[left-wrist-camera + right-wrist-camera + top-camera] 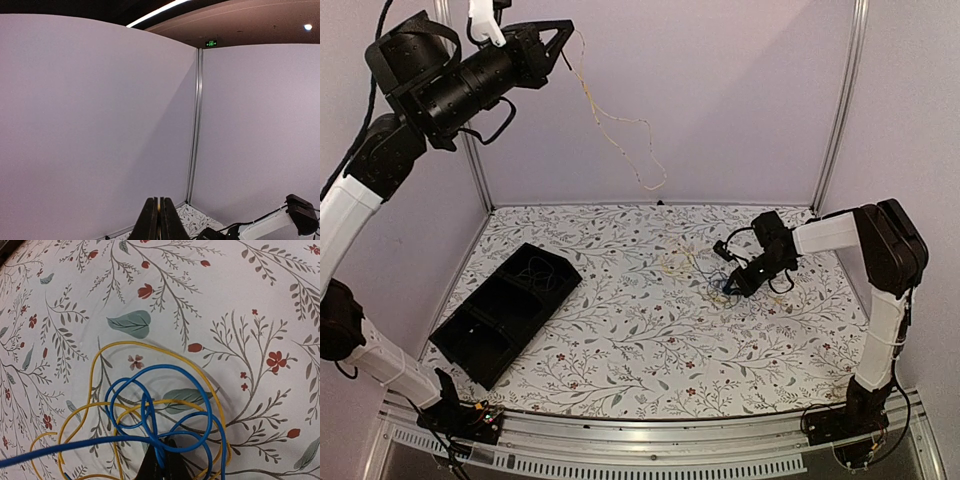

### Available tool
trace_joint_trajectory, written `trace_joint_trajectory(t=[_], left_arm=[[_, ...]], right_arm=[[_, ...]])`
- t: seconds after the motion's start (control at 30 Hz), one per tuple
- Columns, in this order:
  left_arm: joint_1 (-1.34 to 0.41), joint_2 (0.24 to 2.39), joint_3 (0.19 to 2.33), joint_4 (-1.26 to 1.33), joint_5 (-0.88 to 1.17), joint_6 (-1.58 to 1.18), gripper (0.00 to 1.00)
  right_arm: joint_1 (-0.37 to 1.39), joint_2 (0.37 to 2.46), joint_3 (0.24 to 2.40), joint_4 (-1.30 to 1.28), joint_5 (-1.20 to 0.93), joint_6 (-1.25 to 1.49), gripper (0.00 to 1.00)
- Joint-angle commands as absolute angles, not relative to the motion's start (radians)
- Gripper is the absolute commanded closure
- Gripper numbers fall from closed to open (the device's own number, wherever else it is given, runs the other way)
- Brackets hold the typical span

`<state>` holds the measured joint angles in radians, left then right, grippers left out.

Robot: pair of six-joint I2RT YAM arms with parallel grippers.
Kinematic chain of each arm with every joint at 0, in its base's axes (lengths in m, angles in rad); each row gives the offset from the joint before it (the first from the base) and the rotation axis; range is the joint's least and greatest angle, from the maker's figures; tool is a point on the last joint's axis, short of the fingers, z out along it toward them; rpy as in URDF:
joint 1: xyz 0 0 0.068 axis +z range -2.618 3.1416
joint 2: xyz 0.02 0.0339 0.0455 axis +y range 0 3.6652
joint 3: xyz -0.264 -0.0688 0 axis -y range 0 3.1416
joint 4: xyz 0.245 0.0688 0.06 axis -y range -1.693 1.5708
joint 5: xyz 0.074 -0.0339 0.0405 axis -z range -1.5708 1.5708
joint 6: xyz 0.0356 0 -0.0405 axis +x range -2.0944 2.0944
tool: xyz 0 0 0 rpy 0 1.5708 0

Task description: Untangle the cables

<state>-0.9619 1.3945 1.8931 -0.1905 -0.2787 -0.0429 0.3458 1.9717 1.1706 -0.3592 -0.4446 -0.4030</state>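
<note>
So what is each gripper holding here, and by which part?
The left gripper, raised high, holds a pale yellow cable partway along; the rest dangles. The right gripper pinches the blue cable where its loops cross.

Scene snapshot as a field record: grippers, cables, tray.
left gripper: raised high, shut on hanging yellow cable
right gripper: down at the table, shut on blue cable
tangle: blue cable loops interlaced with tabletop yellow cable
black tray: left side of table, what looks like a thin dark cable in its far compartment
status: blue and tabletop yellow not yet separated
</note>
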Motion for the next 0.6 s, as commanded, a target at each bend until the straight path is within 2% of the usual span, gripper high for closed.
trace_joint_trajectory(t=[0.0,0.27,0.4,0.57], left_arm=[[-0.968,1.404,1.981,-0.311,-0.335,0.009,1.0],[-0.968,1.333,2.052,-0.302,-0.443,0.098,1.0],[-0.973,1.301,2.076,-0.332,-0.592,0.138,1.0],[-0.975,1.22,2.032,-0.299,-0.705,0.178,1.0]], right_arm=[[0.306,1.998,1.169,-0.404,-0.277,-0.376,0.98],[0.255,1.986,1.16,-0.401,-0.177,-0.355,1.0],[0.233,1.986,1.161,-0.398,-0.113,-0.347,1.0],[0.203,1.994,1.164,-0.421,-0.165,-0.352,1.0]])
